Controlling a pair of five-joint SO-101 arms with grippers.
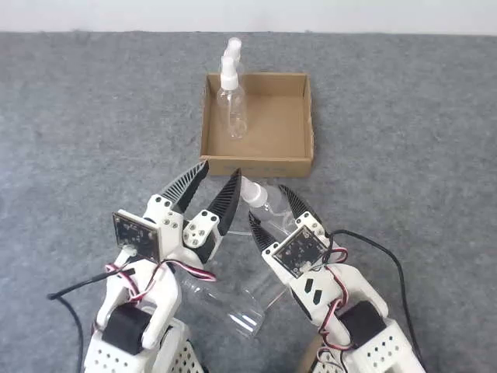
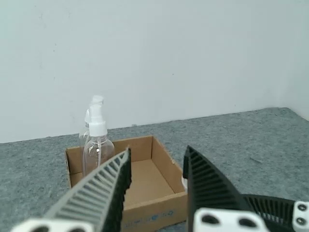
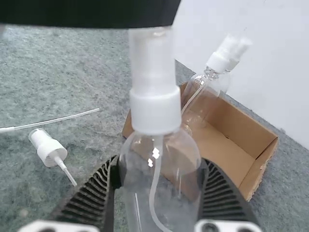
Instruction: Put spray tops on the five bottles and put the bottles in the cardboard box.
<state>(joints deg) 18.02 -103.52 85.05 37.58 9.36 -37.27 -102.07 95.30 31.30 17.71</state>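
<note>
Left gripper: its two black ribbed fingers stand partly open and nothing is between them. It is above the grey carpet surface, just in front of the near wall of the box.
Right gripper: the jaws are closed against both sides of a clear plastic bottle with a white spray top and hold it by its body. The bottle is near the front of the box, outside it, with the white top pointing toward the box.
Brown shallow cardboard box: open on top, it sits on the carpet beyond both arms.
Two clear bottles with white spray tops: they stand upright inside the box, close together at its far corner on the side of the left arm.
Clear plastic bottle lying on its side: it is on the carpet between the bases of the two arms, near the front edge. I cannot tell if it has a top.
Loose white spray top with a thin tube: it lies on the carpet beside the held bottle, apart from the box.
</note>
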